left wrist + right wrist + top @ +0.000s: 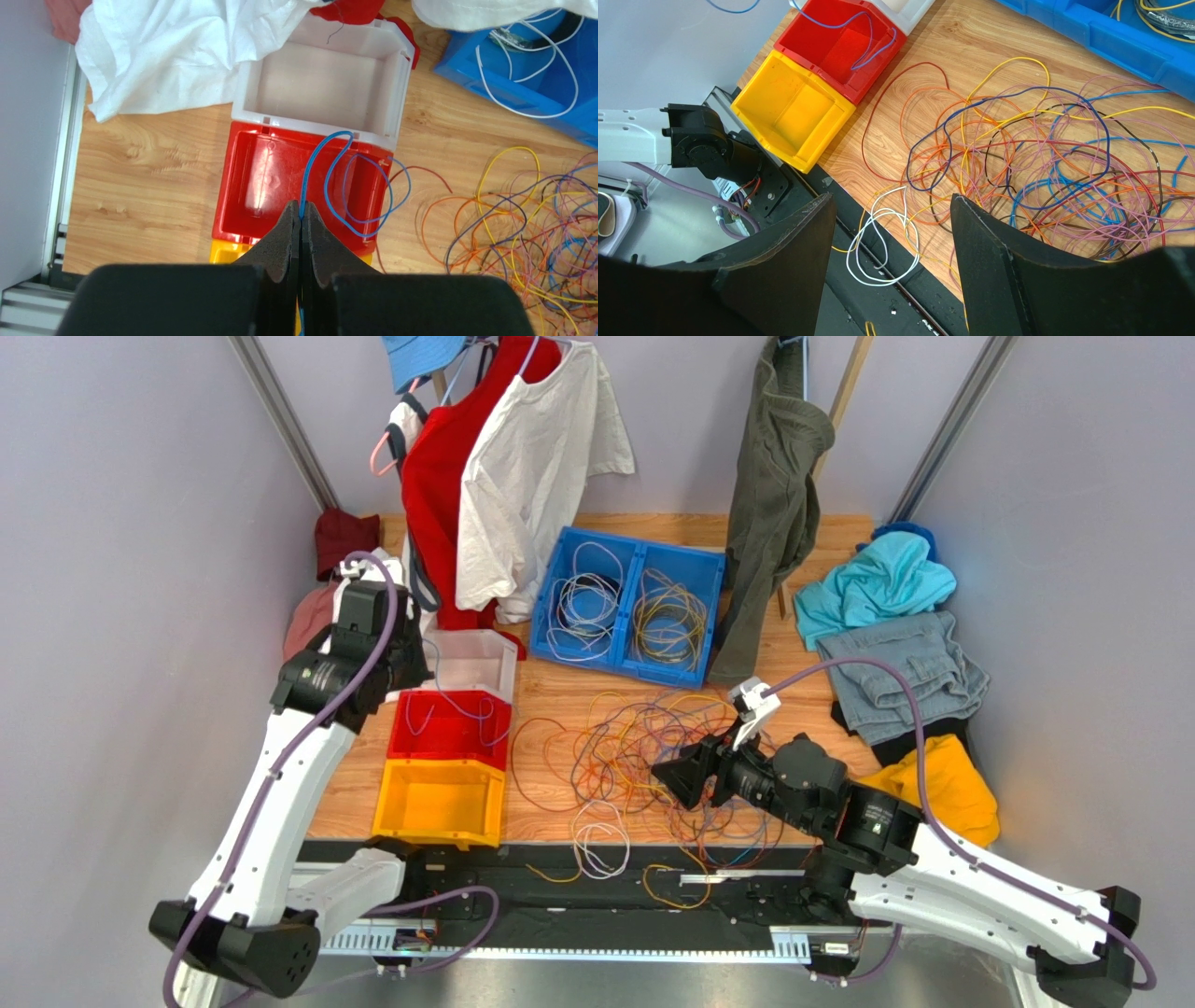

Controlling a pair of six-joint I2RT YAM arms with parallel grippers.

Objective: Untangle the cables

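— Where, and looking how?
— Heaped in the middle of the table: the cables, thin loops of yellow, orange, purple, blue and red crossing every way. Off at the near edge, a white cable coiled apart. More coils in the blue tray.
— And the grip?
— Left gripper pressed together, pinching a blue cable looping over the red bin. Right gripper spread wide above the heap.
— Hard to make out?
— Impossible to follow single strands through the knot; past the pads, blue cable hidden
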